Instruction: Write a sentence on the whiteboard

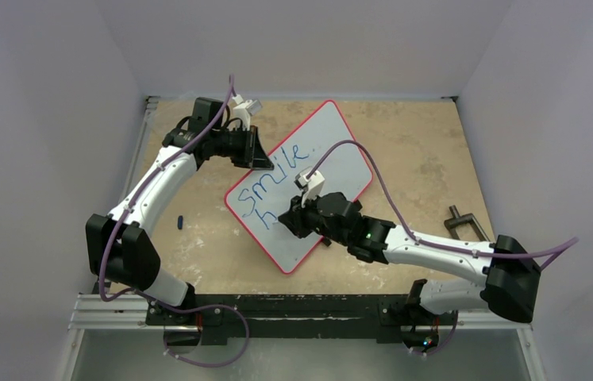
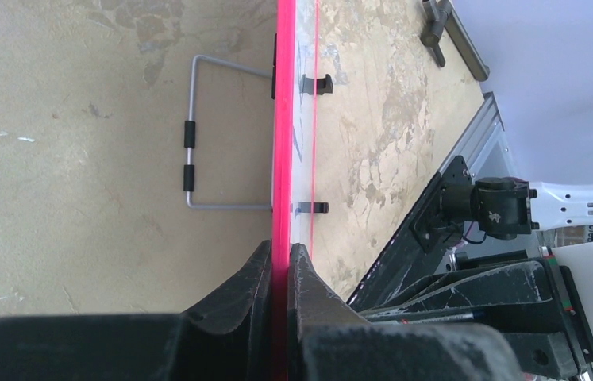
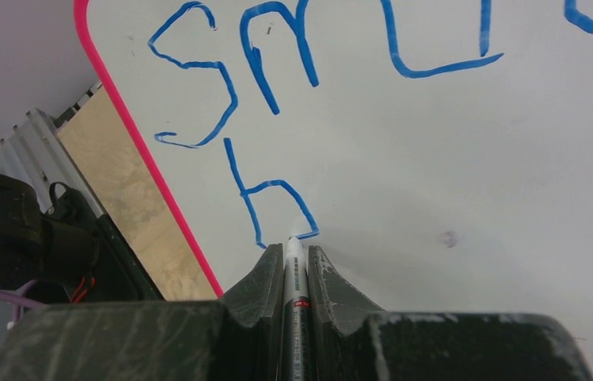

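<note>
Top external view, biggest to smallest. Filling the frame: mottled tan table (image 1: pixel 420 151), walled in white. Raised at a tilt, diagonally over its centre: the whiteboard (image 1: pixel 340 159), corners rounded. Reaching in from the left: left gripper (image 1: pixel 257 155), closed on the board's upper-left edge. Borne out in left wrist view, with fingers (image 2: pixel 253 278) pinching the red rim (image 2: pixel 283 119) from both sides, apparently to steady the board. Reaching in from the right: right gripper (image 1: pixel 286 220), low over the board's near half and clamped on a marker (image 3: pixel 294 278), tip touching the white surface in right wrist view. Written so far of the sentence (image 1: pixel 277 181): "smile" in blue along the top line, plus one lone letter (image 3: pixel 269 198) beneath, an h or an unclosed b, with the pen tip at the end of its last stroke. Judged barely past the first word: second line only just begun, much of the board blank, bulk of the writing yet to be done. Smallest of all: dark blue cap-like object (image 1: pixel 179 221) on the table near the left arm, too small to identify for certain.
</note>
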### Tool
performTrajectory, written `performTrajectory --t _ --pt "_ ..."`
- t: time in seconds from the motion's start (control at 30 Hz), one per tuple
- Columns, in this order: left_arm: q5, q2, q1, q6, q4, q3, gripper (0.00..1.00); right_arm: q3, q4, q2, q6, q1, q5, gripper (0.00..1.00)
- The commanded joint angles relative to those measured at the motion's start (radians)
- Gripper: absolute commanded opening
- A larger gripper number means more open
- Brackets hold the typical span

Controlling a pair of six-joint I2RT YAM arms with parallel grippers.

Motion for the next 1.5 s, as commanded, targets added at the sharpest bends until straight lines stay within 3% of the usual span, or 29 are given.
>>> performTrajectory --t 0.0,0.5,0.8,1.2,1.47 --pt "-0.036 -0.064 0.004 0.008 0.089 0.015 0.0 -0.013 0.034 0.04 -0.014 -0.004 -0.051 0.0" --pt "-0.038 -0.063 0.004 0.009 0.089 0.015 0.0 0.013 0.041 0.06 -0.026 -0.004 -0.095 0.0" --pt "-0.039 -0.062 0.004 0.008 0.089 0.015 0.0 0.042 -0.002 -0.056 -0.031 -0.005 -0.086 0.0" --pt "-0.039 -0.06 0.004 0.008 0.09 0.014 0.0 0.11 -0.06 -0.064 -0.039 -0.006 0.078 0.0" --pt "-0.037 -0.061 0.004 0.009 0.089 0.014 0.0 0.133 -0.071 -0.014 -0.045 -0.006 0.101 0.0"
